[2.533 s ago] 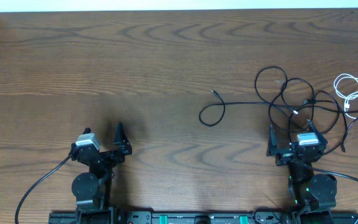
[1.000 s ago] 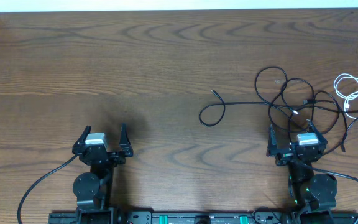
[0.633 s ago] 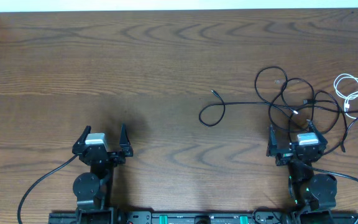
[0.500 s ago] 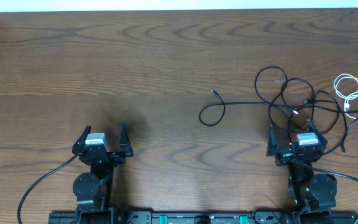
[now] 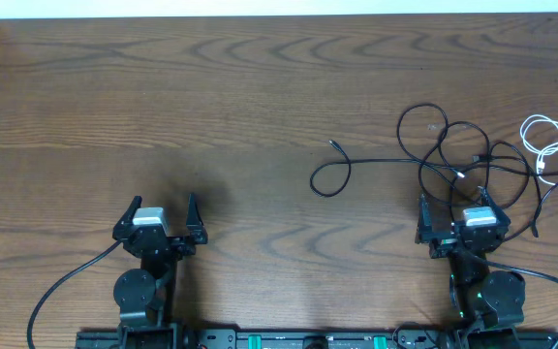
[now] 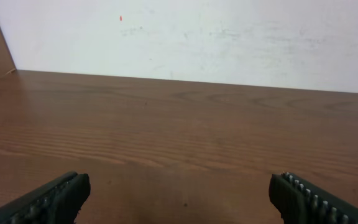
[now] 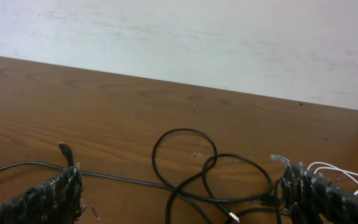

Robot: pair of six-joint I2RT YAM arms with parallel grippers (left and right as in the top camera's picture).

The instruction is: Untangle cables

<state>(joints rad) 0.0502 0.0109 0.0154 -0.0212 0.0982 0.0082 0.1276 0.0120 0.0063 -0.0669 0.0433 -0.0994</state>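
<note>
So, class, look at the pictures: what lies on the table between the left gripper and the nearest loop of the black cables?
Nothing. The overhead view shows only bare wooden table between the left gripper and the black cables.

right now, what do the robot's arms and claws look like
Black arms, a pale grey block on each wrist. The left claw and right claw have black ridged fingers. A thick black wire trails from each base; green lights glow on the right one.
</note>
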